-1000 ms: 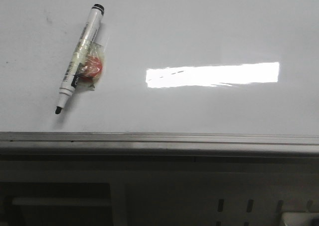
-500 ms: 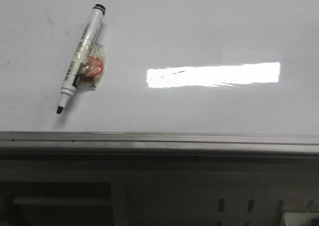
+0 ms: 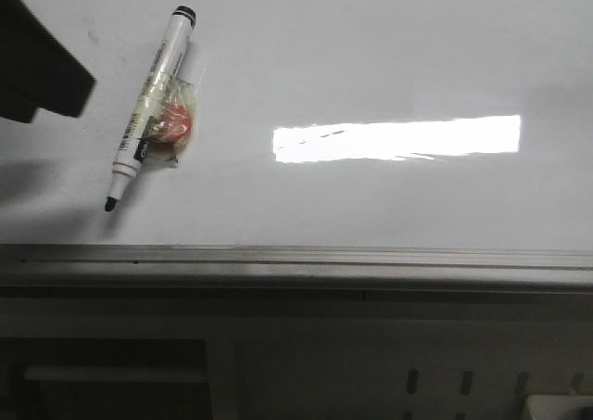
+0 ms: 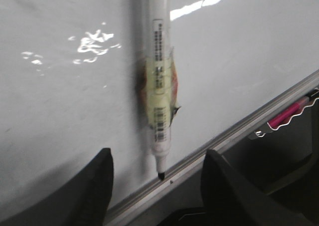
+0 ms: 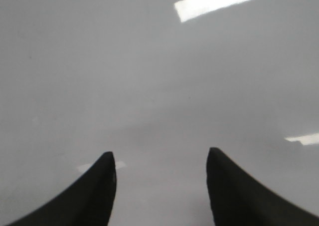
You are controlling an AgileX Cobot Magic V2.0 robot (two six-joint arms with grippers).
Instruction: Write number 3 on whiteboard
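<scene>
While glare streaks the whiteboard (image 3: 389, 49), a marker (image 3: 148, 109) lies uncapped.

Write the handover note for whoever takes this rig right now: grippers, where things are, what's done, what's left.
Left gripper: open, empty, fingers either side of the marker's tip.
Right gripper: open, empty, over bare board.
Marker: uncapped, lying flat on the whiteboard, front-left, tip toward the grey edge rail, red-and-clear wrapping taped to its barrel.
Done: nothing written; no 3 on the board.
Left: grasp the marker, write the 3.
</scene>
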